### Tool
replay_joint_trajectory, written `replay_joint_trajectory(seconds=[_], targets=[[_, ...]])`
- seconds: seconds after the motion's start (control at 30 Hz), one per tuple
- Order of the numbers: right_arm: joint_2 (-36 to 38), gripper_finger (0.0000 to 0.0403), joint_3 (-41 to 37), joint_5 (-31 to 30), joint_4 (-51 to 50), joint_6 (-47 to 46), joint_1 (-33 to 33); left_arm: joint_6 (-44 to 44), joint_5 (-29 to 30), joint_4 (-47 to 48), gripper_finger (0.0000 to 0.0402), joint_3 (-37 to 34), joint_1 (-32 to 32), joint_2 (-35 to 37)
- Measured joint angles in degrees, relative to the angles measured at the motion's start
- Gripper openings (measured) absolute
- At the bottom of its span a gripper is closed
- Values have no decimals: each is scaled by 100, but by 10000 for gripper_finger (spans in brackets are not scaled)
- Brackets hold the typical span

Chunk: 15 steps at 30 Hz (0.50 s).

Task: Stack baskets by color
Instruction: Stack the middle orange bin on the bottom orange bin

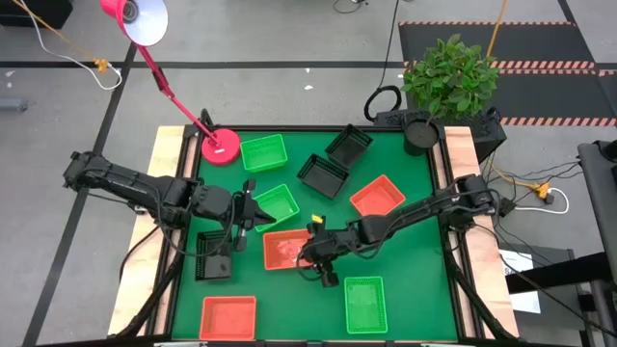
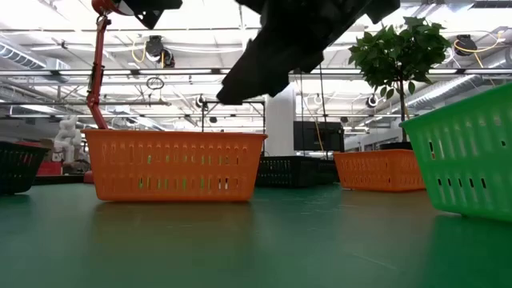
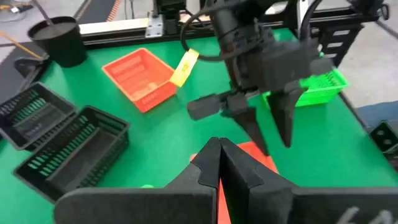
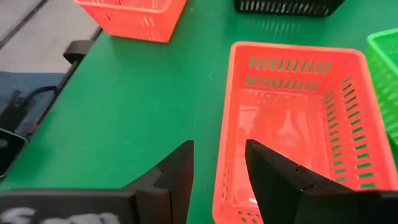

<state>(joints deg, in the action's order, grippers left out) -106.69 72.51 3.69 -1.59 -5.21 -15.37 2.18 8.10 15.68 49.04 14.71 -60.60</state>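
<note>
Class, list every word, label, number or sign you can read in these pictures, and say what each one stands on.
None can be read.
White marks on the right gripper: cut off and blurred.
Yellow tag on the right arm: no lettering shows.
The baskets, such as the red-orange basket, carry no labels.

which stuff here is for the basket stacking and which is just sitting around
For the job: green baskets, red baskets, black baskets, left gripper shut, right gripper open beside the centre red basket.
Lying about: pink lamp, potted plant, yellow tag.
</note>
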Motion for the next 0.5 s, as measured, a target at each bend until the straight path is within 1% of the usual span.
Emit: replay_joint_trajectory(seconds=[0.1, 0.3, 0.5], targets=[[-226, 141, 171, -221, -32, 13, -56, 159, 6, 3, 18, 0, 184, 0], [-383, 141, 206, -233, -183, -61, -99, 286, 7, 1, 19, -2, 541, 0], [-392, 134, 206, -380, -427, 139, -75, 266, 204, -30, 19, -2, 713, 0]])
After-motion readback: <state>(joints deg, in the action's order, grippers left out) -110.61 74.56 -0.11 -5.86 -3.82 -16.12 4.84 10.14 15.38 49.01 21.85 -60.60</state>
